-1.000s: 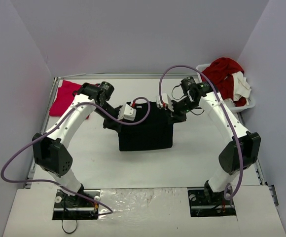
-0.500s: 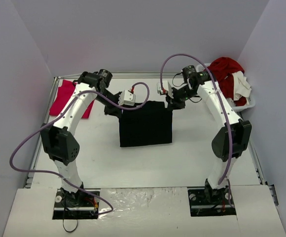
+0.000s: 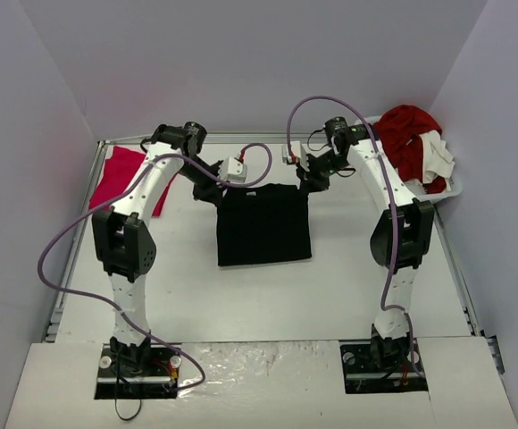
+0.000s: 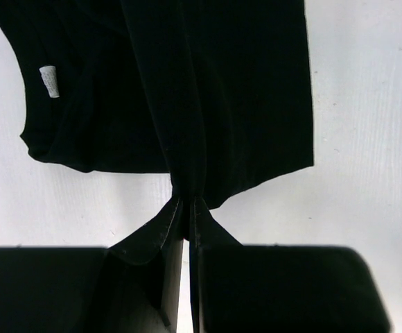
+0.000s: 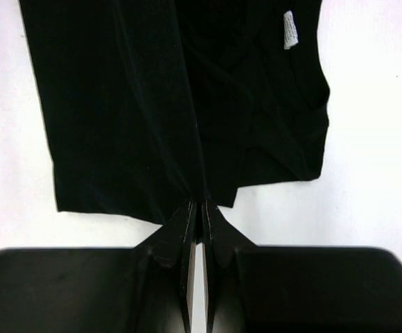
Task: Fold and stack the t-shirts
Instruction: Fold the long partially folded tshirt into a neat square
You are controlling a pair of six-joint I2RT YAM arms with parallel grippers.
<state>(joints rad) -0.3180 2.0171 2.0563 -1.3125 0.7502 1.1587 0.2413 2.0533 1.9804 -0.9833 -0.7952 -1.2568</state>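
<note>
The black t-shirt (image 3: 264,226) lies partly folded in the middle of the table. My left gripper (image 3: 220,188) is shut on its far left corner. My right gripper (image 3: 311,184) is shut on its far right corner. In the left wrist view the black t-shirt (image 4: 208,90) hangs pinched in the left gripper (image 4: 188,220), with its white label (image 4: 48,81) showing. In the right wrist view the black t-shirt (image 5: 152,104) is pinched in the right gripper (image 5: 198,220), also with a white label (image 5: 289,30). The pink-red t-shirt (image 3: 117,174) lies folded at the far left edge.
A white basket (image 3: 448,188) at the far right holds a heap of red clothes (image 3: 408,134) and white clothes (image 3: 435,159). Purple cables loop above both arms. Grey walls close in the table on three sides.
Both grippers have carried the black t-shirt's held edge away from the arm bases toward the back of the table. The shirt now lies flatter and reaches further back.
</note>
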